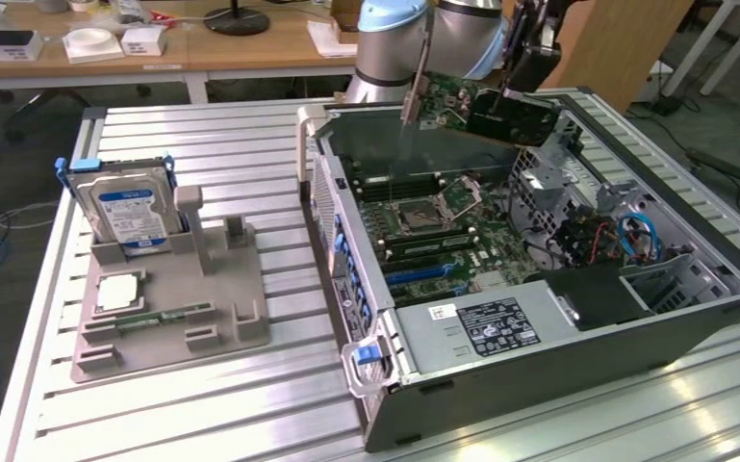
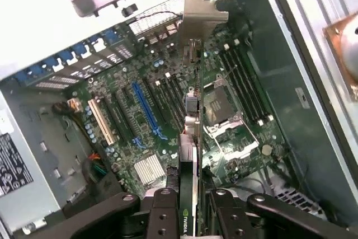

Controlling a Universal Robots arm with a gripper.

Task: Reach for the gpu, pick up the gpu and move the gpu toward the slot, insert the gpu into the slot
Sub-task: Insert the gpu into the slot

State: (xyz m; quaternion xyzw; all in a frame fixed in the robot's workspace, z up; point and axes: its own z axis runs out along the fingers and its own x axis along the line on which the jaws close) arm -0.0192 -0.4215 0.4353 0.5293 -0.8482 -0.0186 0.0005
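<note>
My gripper is shut on the gpu, a green card with a black cooler and a silvery end bracket. It hangs tilted above the far end of the open computer case. In the wrist view the gpu runs edgewise from between my gripper fingers out to its bracket. It is well above the green motherboard. The long blue slot lies on the board beside the card's line, apart from it. The same slot lies toward the board's near side in the exterior view.
The square silver CPU socket and memory slots sit on the board. A power supply fills the case's near end. On the exterior view's left, a grey fixture holds a blue-labelled hard drive.
</note>
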